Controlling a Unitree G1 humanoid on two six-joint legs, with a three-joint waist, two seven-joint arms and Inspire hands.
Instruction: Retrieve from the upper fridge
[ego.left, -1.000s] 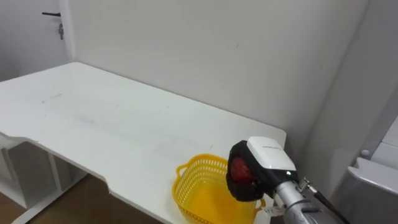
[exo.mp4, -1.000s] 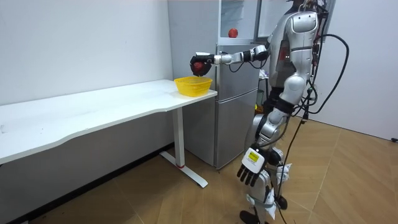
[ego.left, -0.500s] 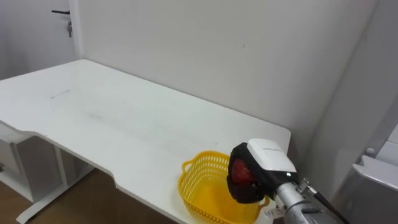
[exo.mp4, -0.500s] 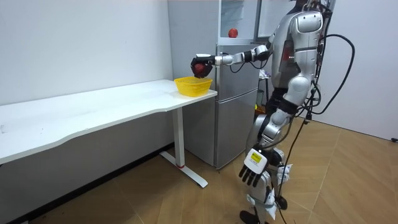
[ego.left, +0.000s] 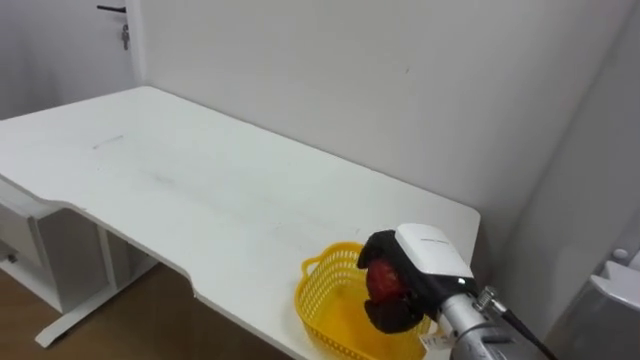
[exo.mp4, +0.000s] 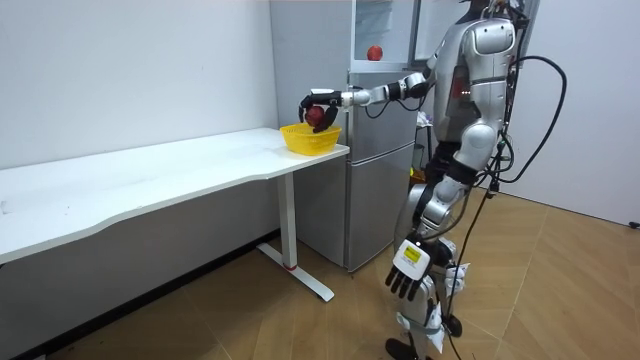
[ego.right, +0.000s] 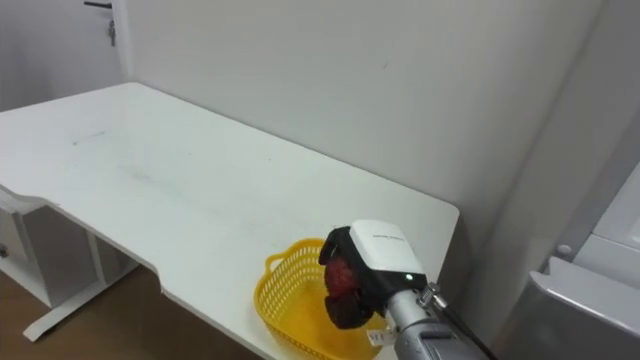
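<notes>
Right robot hand, still curled round the apple, has dipped over the basket, lower right; you release next.

Nothing here is legible to me. The yellow label on the back of my left hand, hanging low beside the fridge, carries print too small to read. The white back of my right hand shows no lettering I can make out.
</notes>
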